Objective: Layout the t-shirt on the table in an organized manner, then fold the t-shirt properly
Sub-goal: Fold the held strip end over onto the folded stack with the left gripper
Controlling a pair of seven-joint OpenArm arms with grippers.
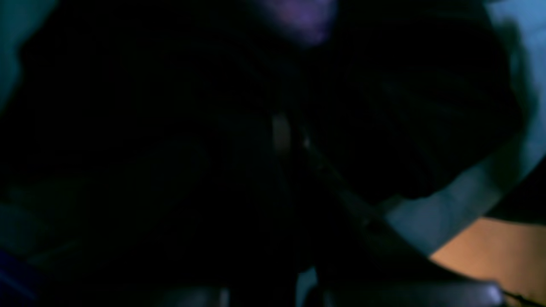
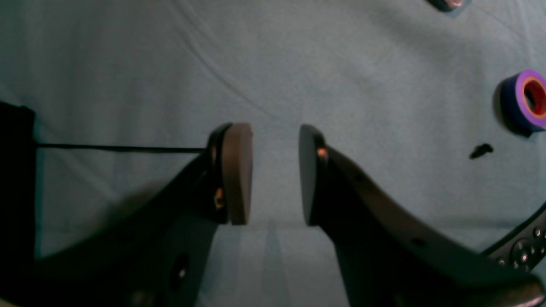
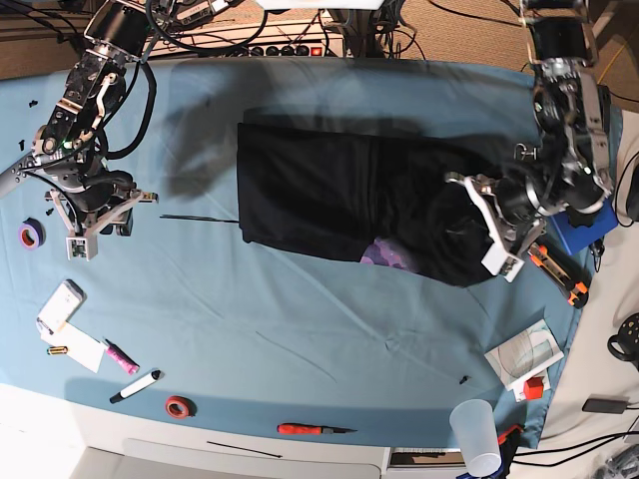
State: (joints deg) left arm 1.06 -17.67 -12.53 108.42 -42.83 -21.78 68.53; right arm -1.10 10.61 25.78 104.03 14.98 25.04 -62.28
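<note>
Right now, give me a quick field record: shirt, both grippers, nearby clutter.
t-shirt: black, partly folded on the table, purple print peeking out at its near edge
left gripper: jaws shut on the t-shirt at its end
right gripper: jaws open, empty, over bare cloth beside the shirt
clutter: purple tape roll, red tape roll

1. A robotics lab or workshop bench, not a home.
2. Two robot arms [image 3: 90, 130] [image 3: 559, 150] stand at the left and right edges of the frame, over a table [image 3: 300, 339] under a light blue cloth.
3. A tangle of cables and a power strip [image 3: 285, 48] fills the upper edge.
4. Tape rolls [image 3: 30, 235], markers [image 3: 135, 386] and a screwdriver [image 3: 310, 429] lie along the left and lower edges.
</note>
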